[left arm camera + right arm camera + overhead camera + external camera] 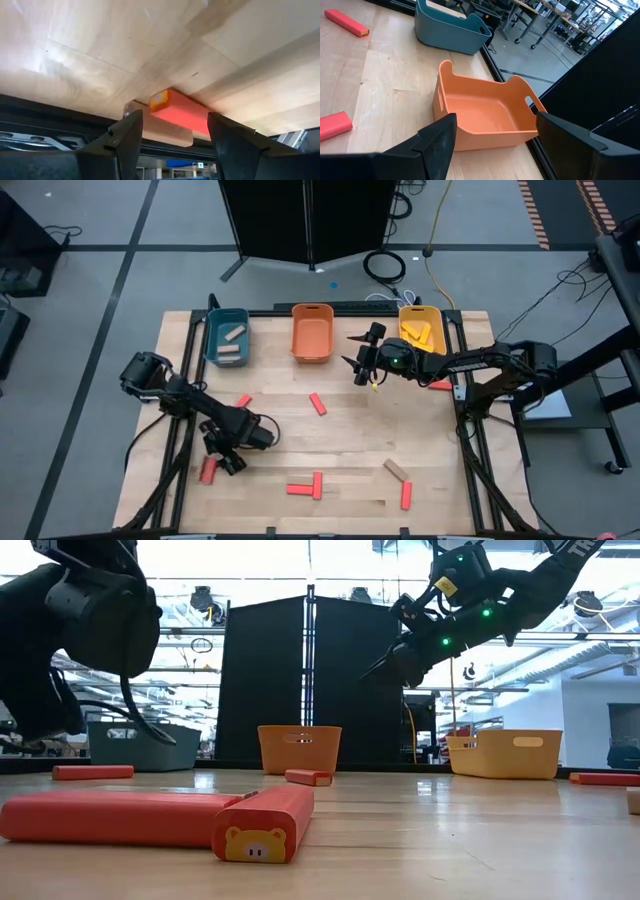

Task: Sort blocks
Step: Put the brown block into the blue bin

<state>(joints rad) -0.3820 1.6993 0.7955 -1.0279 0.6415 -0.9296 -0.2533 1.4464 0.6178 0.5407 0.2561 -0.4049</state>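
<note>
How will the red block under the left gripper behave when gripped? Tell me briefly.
The red block between the left gripper's open fingers is a flat-sided bar lying flat on the table, so it probably won't roll or tip. It looks rigid with straight edges, so likely stiff. Its smooth painted faces might slip slightly in a loose grip.

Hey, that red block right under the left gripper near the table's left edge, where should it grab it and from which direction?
Grip the red block across its narrow width near mid-length, coming straight down. It lies flat on the table, so its long side faces are probably the easiest hold. The left gripper sits open just above it, fingers either side in the wrist view.
</note>
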